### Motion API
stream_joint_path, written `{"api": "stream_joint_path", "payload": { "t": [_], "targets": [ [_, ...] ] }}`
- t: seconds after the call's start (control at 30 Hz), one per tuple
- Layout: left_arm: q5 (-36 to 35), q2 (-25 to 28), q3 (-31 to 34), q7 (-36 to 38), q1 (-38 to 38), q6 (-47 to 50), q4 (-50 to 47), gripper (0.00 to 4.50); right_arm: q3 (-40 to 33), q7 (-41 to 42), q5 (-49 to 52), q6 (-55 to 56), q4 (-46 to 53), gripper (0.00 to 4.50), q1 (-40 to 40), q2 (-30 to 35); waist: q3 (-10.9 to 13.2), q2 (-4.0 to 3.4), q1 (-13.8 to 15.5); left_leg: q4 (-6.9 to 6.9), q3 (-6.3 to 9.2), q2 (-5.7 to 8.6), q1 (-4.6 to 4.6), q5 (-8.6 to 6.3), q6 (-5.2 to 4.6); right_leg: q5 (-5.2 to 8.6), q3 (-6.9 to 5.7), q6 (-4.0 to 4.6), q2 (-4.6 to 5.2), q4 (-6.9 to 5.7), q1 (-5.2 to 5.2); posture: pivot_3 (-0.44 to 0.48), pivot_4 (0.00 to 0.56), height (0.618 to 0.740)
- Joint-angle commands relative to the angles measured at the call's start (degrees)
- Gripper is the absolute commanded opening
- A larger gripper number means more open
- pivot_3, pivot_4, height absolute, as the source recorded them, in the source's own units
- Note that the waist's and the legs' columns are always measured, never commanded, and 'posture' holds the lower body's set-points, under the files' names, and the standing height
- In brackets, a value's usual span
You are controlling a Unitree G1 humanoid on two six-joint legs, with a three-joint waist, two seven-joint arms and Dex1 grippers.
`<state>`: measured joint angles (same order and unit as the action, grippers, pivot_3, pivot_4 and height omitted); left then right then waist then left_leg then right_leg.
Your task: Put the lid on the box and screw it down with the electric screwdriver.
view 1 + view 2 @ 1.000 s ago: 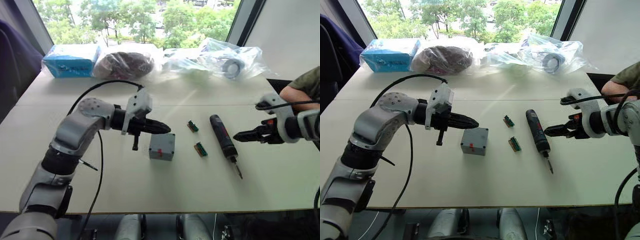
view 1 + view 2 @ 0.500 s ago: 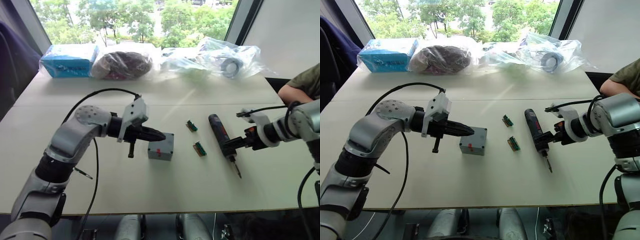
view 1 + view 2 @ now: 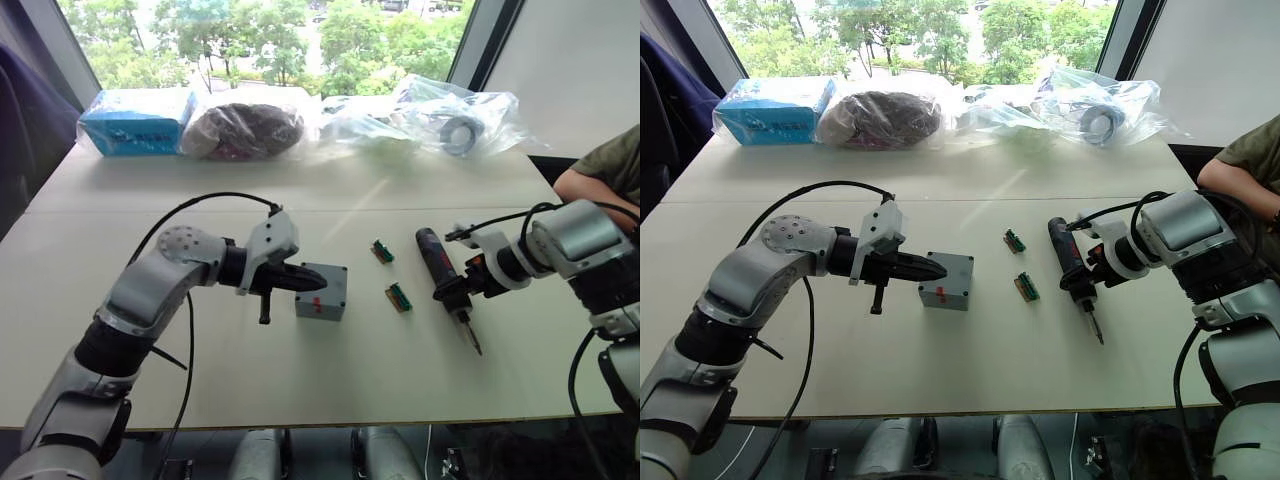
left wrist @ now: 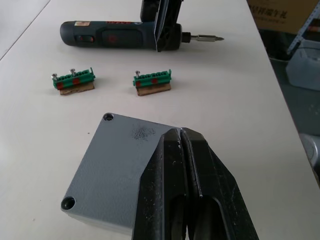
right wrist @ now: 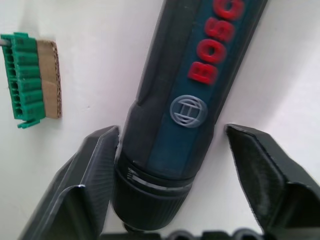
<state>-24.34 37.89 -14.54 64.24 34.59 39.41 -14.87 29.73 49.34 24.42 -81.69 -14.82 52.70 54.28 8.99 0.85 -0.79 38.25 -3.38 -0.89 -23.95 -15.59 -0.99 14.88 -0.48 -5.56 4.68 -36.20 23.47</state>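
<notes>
The right end effector [image 3: 1083, 280] has reached the electric screwdriver [image 3: 442, 272], fingers apart (ready to grip); the left end effector [image 4: 182, 145], pressed together, hovers above the box [image 3: 322, 291].

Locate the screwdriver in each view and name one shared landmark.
Left eye: screwdriver right of centre, beside the right gripper.
Right eye: same, right of centre.
Left wrist: lying across the top.
Right wrist: its body between open fingers.
Landmark: the green connectors beside it.
</notes>
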Motion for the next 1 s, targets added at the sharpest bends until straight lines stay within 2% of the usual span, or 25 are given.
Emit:
{"api": "stream_joint_path", "payload": {
  "t": [0.03,0.07,0.1,0.23,0.37,0.47,0.5,0.57,0.6,0.67,0.77,0.9,1.0],
  "targets": [
    [-0.6,-0.1,1.5,-1.2,-0.4,0.0,-2.3,0.0,4.4,2.2,-2.4,1.7,0.4,2.12,-2.2,0.2,0.0,0.02,0.0,0.0,0.0,0.0,0.01,0.0,0.0,0.0,0.0,0.0,0.0,0.0,-0.02,0.0,0.15,0.74],
    [-0.6,-0.1,1.6,-1.4,-0.5,0.0,-2.4,0.0,4.9,2.7,-3.0,2.1,0.4,1.83,-2.6,0.5,0.0,0.05,0.1,0.0,0.01,0.0,0.02,0.0,0.0,0.0,0.0,0.0,0.0,0.0,-0.02,0.0,0.15,0.74],
    [-0.7,0.0,1.6,-1.6,-0.7,0.1,-2.4,0.0,5.1,3.0,-3.6,2.2,0.2,1.75,-2.9,0.7,-0.1,0.08,0.1,0.0,0.02,-0.01,0.02,0.0,0.0,0.0,0.0,0.0,-0.01,0.0,-0.02,0.0,0.15,0.74],
    [-0.5,0.0,2.0,-2.1,-0.8,-0.3,-1.5,0.0,3.1,3.1,-6.8,4.7,-4.2,1.75,-1.9,0.3,-0.2,0.26,0.2,0.0,0.02,-0.01,0.09,0.0,0.0,0.0,-0.01,0.0,0.0,0.02,-0.11,0.0,0.15,0.74],
    [-0.8,0.0,3.0,-2.3,-0.8,-0.7,0.2,0.0,-0.4,6.0,-9.4,13.4,-6.9,1.75,2.5,1.7,-0.2,0.26,0.1,0.01,-0.01,0.04,0.25,0.0,0.0,0.0,0.0,0.06,0.06,0.07,-0.3,0.0,0.15,0.74],
    [-2.8,-0.2,5.2,-1.8,-0.1,0.3,2.0,0.0,-9.3,2.5,-10.0,20.9,-7.1,1.75,6.3,2.5,0.1,-0.15,0.1,0.04,-0.12,0.07,0.21,0.0,0.0,-0.01,0.08,0.06,0.09,0.06,-0.19,0.0,0.15,0.74],
    [-3.3,-0.3,5.8,-1.6,0.0,0.5,2.3,0.0,-12.1,1.3,-9.4,21.5,-6.9,1.75,6.7,2.0,0.3,-0.42,0.2,0.04,-0.17,0.08,0.12,0.0,0.0,-0.02,0.13,0.04,0.09,0.03,-0.07,0.0,0.15,0.74],
    [-4.0,-0.1,6.7,-1.5,0.3,0.8,2.9,0.0,-19.8,-2.3,-7.5,23.0,-4.2,1.75,5.3,0.6,0.4,-0.52,0.2,0.04,-0.24,0.08,-0.33,0.03,0.03,-0.18,0.2,-0.25,0.08,-0.14,0.47,0.0,0.15,0.74],
    [-4.6,0.0,7.3,-1.3,0.6,1.2,3.5,0.0,-29.0,-5.4,-3.9,25.8,2.0,1.75,2.1,-2.5,0.4,-0.52,0.2,0.02,-0.24,0.03,-0.59,0.11,0.16,-0.18,0.2,-0.26,0.0,-0.2,0.8,0.0,0.15,0.74],
    [-5.5,0.1,8.0,-1.0,1.1,1.8,4.4,0.0,-41.1,-8.9,1.6,28.1,12.4,1.75,-2.6,-7.2,0.3,-0.5,0.2,-0.07,-0.22,-0.04,-0.65,0.24,0.4,-0.16,0.17,-0.26,-0.17,-0.13,0.88,0.0,0.15,0.74],
    [-5.3,0.3,7.6,-0.1,1.4,1.8,6.0,0.0,-49.8,-14.1,8.0,27.4,24.8,1.75,-5.7,-15.4,0.4,-0.53,0.1,-0.23,-0.15,-0.12,-0.68,0.37,0.61,-0.16,0.18,-0.28,-0.32,-0.14,0.98,0.0,0.15,0.74],
    [-2.1,0.2,3.6,1.5,1.9,-0.4,8.4,0.0,-52.5,-23.3,17.0,28.1,38.3,1.75,-9.7,-30.5,0.4,-0.51,0.1,-0.06,-0.14,-0.05,-0.63,0.28,0.45,-0.17,0.2,-0.27,-0.09,-0.37,0.92,0.0,0.15,0.74],
    [-0.3,-0.3,1.8,2.3,2.2,-1.8,10.0,0.0,-48.7,-26.1,17.9,30.1,43.5,1.75,-14.4,-36.6,0.4,-0.5,0.5,0.09,-0.14,0.04,-0.58,0.23,0.36,-0.16,0.23,-0.26,-0.03,-0.55,0.85,0.0,0.15,0.74]
  ]
}}
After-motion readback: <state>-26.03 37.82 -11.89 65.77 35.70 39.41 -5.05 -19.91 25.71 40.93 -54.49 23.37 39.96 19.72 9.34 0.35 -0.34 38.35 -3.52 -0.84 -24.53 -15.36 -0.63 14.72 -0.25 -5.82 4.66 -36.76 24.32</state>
